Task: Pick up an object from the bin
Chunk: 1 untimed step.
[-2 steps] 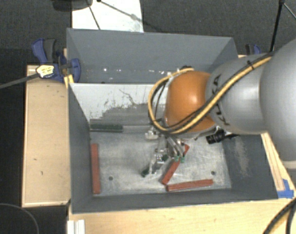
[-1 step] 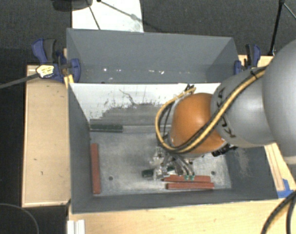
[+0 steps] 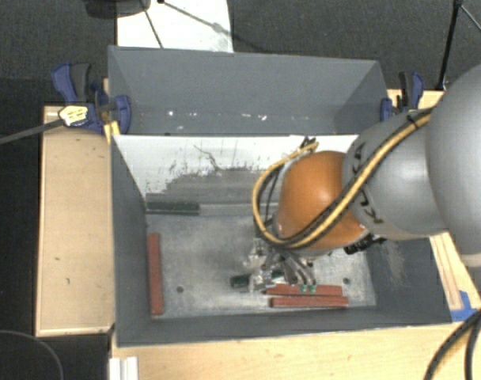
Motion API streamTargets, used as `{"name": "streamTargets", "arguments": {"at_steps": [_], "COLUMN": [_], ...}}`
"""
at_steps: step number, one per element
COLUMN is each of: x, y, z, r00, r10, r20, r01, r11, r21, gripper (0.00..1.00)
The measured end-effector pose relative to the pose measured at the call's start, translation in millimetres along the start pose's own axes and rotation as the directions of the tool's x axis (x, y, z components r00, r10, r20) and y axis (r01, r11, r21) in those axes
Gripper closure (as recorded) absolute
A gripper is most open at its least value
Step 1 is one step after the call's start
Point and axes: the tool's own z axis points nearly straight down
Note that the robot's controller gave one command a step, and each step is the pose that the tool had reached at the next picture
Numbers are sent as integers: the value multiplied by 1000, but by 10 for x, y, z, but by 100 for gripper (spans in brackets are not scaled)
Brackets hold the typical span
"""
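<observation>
Grey metal bin (image 3: 138, 327), gripper (image 3: 278, 274) low inside, its grip could not be told, two reddish-brown sticks (image 3: 308, 295) lay just beneath it, one small dark piece (image 3: 240, 282) beside it, one lone stick (image 3: 155, 274) and one dark bar (image 3: 173, 207) well apart.

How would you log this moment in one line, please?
tool: low in bin, front right | nearest: two red-brown sticks | elsewhere: long red-brown stick by left wall, dark stick at back

The grey arm (image 3: 438, 172) reaches in from the right, its orange-covered wrist (image 3: 316, 196) apparently pointing straight down.
</observation>
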Motion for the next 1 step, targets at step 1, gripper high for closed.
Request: {"name": "streamTargets", "arguments": {"at_steps": [1], "x": [-99], "y": [-65], "z": [-1417], "r00": [1000], "r10": [21], "r20": [2], "r01": [-21], "r11": [1000], "r21": [0], "gripper": [100]}}
